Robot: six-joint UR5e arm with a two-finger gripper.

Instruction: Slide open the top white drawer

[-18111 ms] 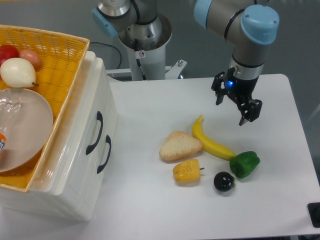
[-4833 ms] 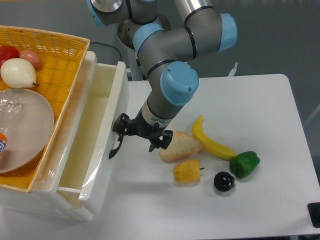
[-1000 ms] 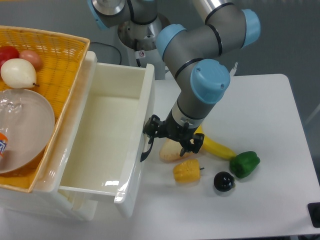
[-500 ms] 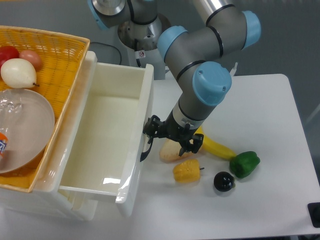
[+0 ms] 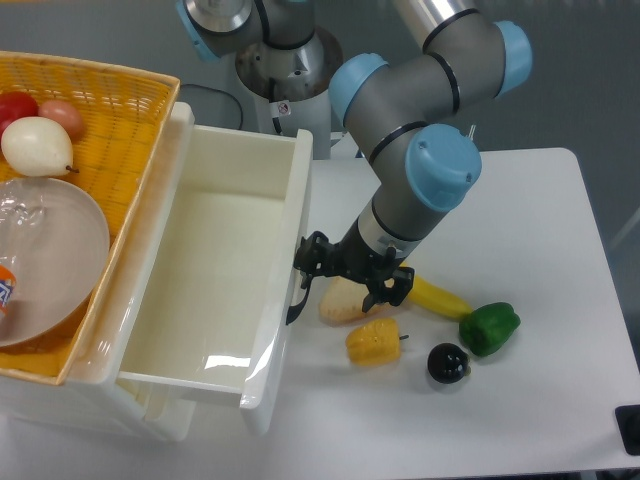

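Glossy white plastic top drawer (image 5: 215, 270) stands pulled far out from the white cabinet (image 5: 70, 395), its deep rectangular tray showing bare inside, front panel at the right edge well over the table. Black curved handle (image 5: 296, 300) sits on that front panel, partly seen from above.

White tabletop (image 5: 520, 220) carries the cabinet on its left side and loose food models on its right half.

Grey-and-blue jointed robot arm (image 5: 420, 130) reaches down from the back of the table, wrist bent toward the drawer front.

Yellow wicker basket (image 5: 110, 110) rests on top of the cabinet, holding a pinkish-grey round dish (image 5: 50, 255), a pale pear-like fruit (image 5: 35, 145) and red fruits (image 5: 20, 105) at the far corner.

Black two-finger gripper (image 5: 310, 262) is at the drawer's handle, one finger against the front panel; whether the fingers are clamped on the handle or merely hooked behind it cannot be told from this angle.

Yellow banana (image 5: 435, 295) lies partly under the wrist. Tan bread slice (image 5: 340, 300) lies just beside the gripper. Green pepper (image 5: 488, 328), yellow pepper (image 5: 372, 343) and a small dark round fruit (image 5: 447, 363) sit near one another in front.
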